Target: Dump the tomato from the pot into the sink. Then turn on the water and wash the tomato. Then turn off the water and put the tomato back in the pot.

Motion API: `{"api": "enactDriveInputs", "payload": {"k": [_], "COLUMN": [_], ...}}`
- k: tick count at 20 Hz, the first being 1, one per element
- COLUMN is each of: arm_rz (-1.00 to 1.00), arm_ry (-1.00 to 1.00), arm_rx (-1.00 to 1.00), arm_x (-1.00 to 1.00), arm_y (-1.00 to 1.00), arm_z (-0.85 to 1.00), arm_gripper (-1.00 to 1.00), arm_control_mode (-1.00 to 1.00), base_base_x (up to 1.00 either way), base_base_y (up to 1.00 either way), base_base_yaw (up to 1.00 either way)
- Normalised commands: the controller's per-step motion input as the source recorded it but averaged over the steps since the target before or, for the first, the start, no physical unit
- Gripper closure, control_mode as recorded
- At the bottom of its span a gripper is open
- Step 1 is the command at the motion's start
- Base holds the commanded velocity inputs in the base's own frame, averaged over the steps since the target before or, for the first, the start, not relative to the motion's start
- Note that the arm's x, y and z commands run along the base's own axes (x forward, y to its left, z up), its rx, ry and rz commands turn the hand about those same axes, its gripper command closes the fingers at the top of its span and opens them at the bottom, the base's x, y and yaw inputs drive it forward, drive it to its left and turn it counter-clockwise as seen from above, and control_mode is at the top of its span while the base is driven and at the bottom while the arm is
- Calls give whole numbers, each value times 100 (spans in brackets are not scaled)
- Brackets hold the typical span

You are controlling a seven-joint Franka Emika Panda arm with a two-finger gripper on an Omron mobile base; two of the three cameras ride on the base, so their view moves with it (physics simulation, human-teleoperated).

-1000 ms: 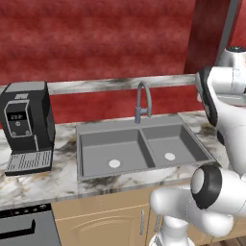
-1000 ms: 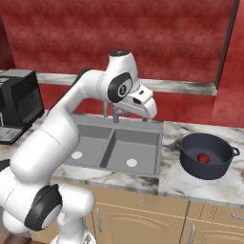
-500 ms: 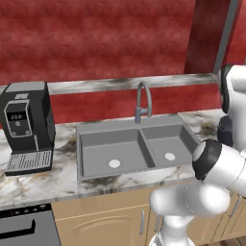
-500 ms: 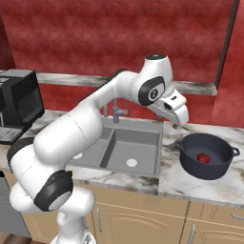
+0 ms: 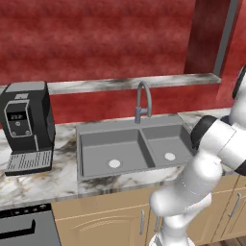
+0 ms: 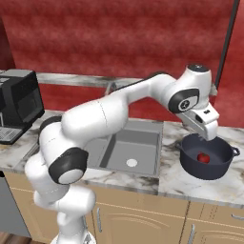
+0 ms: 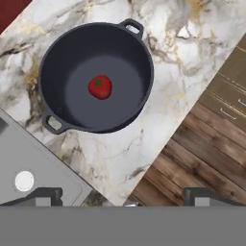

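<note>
One small glossy red tomato (image 7: 100,87) is being seen lying in one wide dark navy pot (image 7: 57,72) with two loop handles. One grey double-basin sink (image 5: 96,141), two pale drains, one curved grey faucet (image 5: 142,100) and one black coffee machine (image 5: 26,122) are being counted.

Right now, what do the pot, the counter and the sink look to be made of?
The pot looks like dark enamelled or cast metal: matt navy-black, with a rolled rim and loop handles. The counter looks like polished marble or a stone imitation: white with grey and gold veins. The sink looks like brushed steel or grey composite: flat even grey without shine. All rendered, so uncertain.
</note>
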Motion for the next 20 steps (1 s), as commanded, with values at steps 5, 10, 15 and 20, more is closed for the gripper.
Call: {"api": "enactDriveInputs", "payload": {"k": [5, 10, 15, 20], "arm_rz": [0, 0, 4, 10], "arm_ry": [0, 0, 0, 0], "arm_rx": [10, 0, 0, 0], "arm_x": [13, 34, 24, 31], "arm_y": [-43, -27, -7, 0], "arm_z": [-19, -33, -24, -16], "arm_gripper": [-100, -100, -100, -100], "arm_control_mode": [-100, -100, -100, -100], "base_base_x": [0, 0, 0, 0], "base_base_y": [0, 0, 0, 0], "base_base_yaw": [0, 0, 0, 0]}}
